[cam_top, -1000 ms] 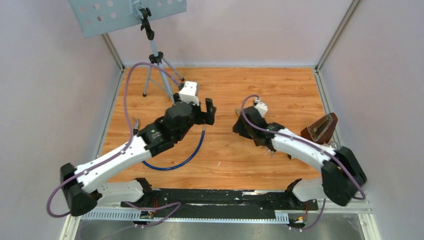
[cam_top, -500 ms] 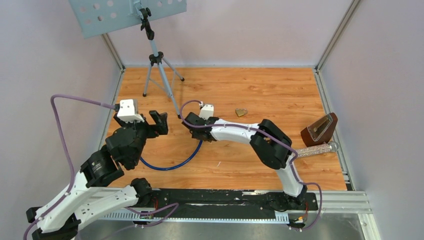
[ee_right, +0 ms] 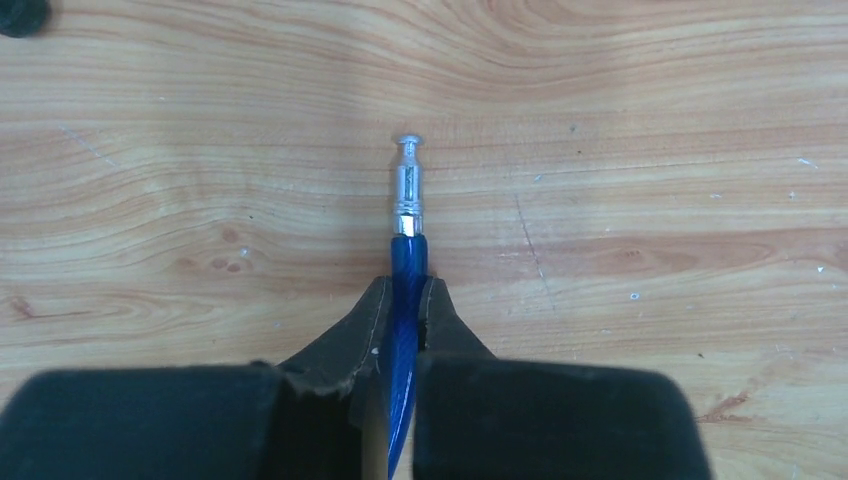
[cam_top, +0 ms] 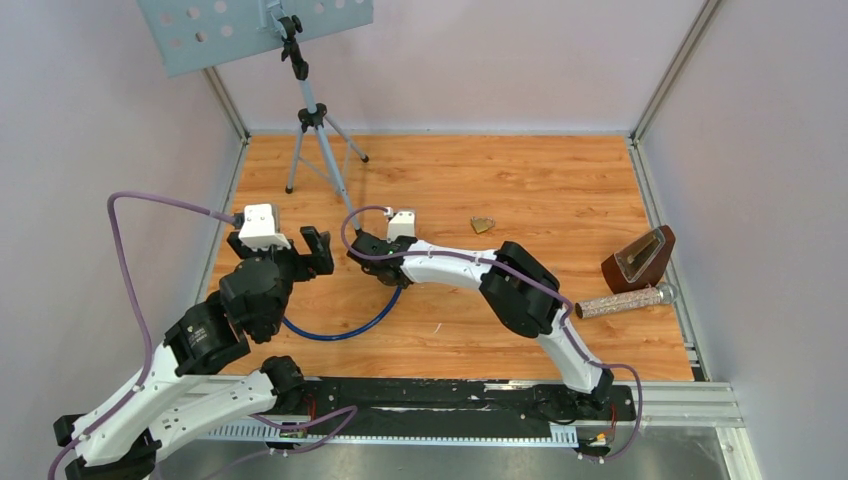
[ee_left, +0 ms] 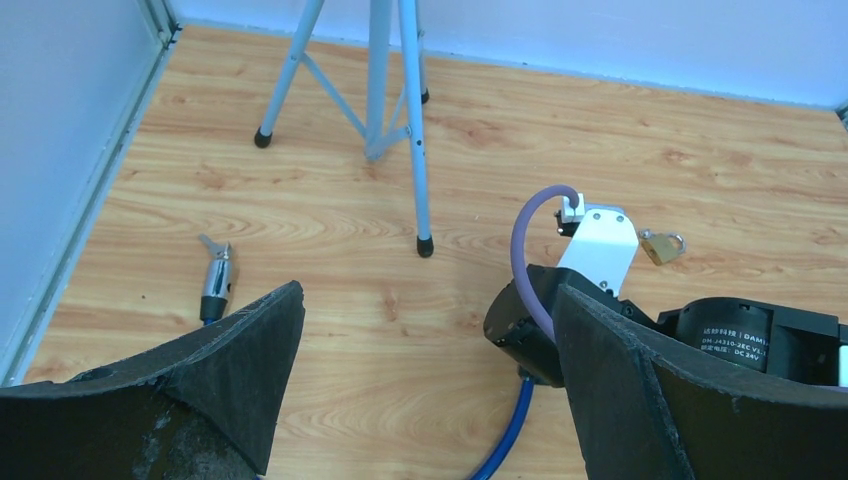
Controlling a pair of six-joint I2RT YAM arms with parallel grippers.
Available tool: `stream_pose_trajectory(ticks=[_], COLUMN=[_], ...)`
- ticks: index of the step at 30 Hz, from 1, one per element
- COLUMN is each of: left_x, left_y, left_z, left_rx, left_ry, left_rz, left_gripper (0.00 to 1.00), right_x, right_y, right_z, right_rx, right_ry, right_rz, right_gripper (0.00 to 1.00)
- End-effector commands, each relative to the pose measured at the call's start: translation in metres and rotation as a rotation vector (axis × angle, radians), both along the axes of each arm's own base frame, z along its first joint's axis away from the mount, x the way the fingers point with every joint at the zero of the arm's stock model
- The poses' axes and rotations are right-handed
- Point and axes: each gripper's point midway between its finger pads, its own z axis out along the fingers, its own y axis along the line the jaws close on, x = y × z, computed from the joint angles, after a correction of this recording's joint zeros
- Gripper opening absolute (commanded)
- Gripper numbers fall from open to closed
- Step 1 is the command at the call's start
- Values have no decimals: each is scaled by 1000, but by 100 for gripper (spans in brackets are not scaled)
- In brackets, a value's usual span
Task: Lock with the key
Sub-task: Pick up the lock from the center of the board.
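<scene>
A second ago the left arm stretched out over the middle of the table and the right arm was folded on its own side above the padlock. Now the left arm is drawn back to the left edge and the right arm reaches across the middle.

Nearest, the left gripper (cam_top: 290, 252) hangs with its jaws spread wide and nothing between them. Just beyond and beside it, the right gripper (ee_right: 405, 290) has come down with its jaws pinched on the blue cable (cam_top: 345, 328), close behind the cable's metal pin (ee_right: 407, 185), which points away along the wood. The cable loops toward the near edge. Its other end, a metal barrel (ee_left: 215, 281), lies near the left wall; whether a key sits in it I cannot tell.

Counted:
- Two arms.
- One blue cable with two metal ends.
- One small brass padlock (cam_top: 483, 224), lying alone mid-table, well apart from both grippers.
- One wooden metronome (cam_top: 640, 257) at the right edge.
- One glittery cylinder (cam_top: 625, 300) lying just in front of the metronome.
- One music stand (cam_top: 318, 120) on three legs at the far left corner.
</scene>
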Motion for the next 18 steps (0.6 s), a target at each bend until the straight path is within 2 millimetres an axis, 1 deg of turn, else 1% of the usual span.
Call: stream_pose_trajectory(ticks=[1,3,6,7,10,14,17,18], left_x=[0,0,0,-1,-1,0,2,2], left_y=[5,4,-1,-3,-12,-22,-26,-26], left_z=[1,-1,-5,-8,-17,-42,-67,-79], left_rx=[6,2,-17,-21,-71,-114,-135,-110], left_ry=[-6,0,12,18,31,73,133,166], left_rz=[26,21,2,-2,-29,-31,4,20], left_gripper=[100,100,100,100,100,100,100,100], right_x=[0,4,11,14,18,17,10,7], right_y=[-26,-38,-58,-66,-95,-130,-153,-159], right_z=[-3,9,37,51,73,96,104,106], right_rx=[-64,-56,-48,-42,-63,-74,-78,-71], right_ry=[2,-27,-87,-113,-155,-196,-208,-206], right_rz=[-56,-89,-129,-141,-162,-172,-150,-149], right_gripper=[0,0,0,0,0,0,0,0])
